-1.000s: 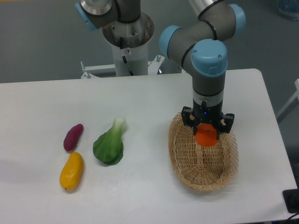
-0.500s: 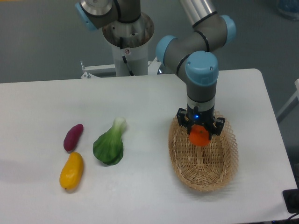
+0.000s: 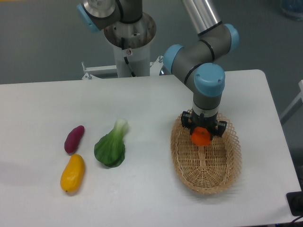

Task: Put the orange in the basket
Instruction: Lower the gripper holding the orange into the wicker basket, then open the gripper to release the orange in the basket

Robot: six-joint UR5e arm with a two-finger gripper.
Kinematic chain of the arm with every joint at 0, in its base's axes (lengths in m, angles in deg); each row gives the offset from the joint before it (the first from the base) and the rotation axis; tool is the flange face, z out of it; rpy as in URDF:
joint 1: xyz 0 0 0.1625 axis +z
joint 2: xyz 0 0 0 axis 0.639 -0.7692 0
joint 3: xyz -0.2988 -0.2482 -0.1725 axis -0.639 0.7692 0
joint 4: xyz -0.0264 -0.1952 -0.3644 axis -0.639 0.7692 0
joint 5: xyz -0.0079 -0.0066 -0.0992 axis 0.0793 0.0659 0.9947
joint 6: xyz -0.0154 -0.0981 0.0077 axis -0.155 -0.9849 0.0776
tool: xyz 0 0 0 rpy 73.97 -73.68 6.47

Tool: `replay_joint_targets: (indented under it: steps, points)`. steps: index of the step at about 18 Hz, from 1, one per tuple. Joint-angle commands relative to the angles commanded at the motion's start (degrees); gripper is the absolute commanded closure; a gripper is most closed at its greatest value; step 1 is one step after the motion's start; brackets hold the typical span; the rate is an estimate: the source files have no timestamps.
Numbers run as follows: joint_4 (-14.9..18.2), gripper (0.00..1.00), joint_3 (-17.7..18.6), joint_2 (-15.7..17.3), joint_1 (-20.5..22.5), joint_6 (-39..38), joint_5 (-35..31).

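Since the earlier frame your gripper has come lower into the basket. Near the table's left edge you see a purple sweet potato, a yellow mango and a bok choy. Toward the right edge, the gripper is clamped on the orange inside the basket's far end.

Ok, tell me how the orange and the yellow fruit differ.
The orange is round; the yellow fruit is elongated. The orange is deeper orange, the yellow fruit paler. The orange sits in the claw over the basket; the yellow fruit lies free on the table at the left. Both have smooth skin.
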Motion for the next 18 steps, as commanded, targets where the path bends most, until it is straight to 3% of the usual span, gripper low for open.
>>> replay_joint_targets:
  steps: [3, 7, 9, 15, 18]
  points:
    - [0.1, 0.3, -0.1, 0.1, 0.1, 0.3, 0.1]
    - [0.0, 0.06, -0.4, 0.2, 0.1, 0.2, 0.1]
    - [0.0, 0.0, -0.7, 0.5, 0.2, 0.0, 0.1]
    - [0.4, 0.0, -2.7, 4.1, 1.5, 0.2, 1.0]
    - [1.3, 0.0, -4.6, 4.4, 1.6, 0.3, 1.3]
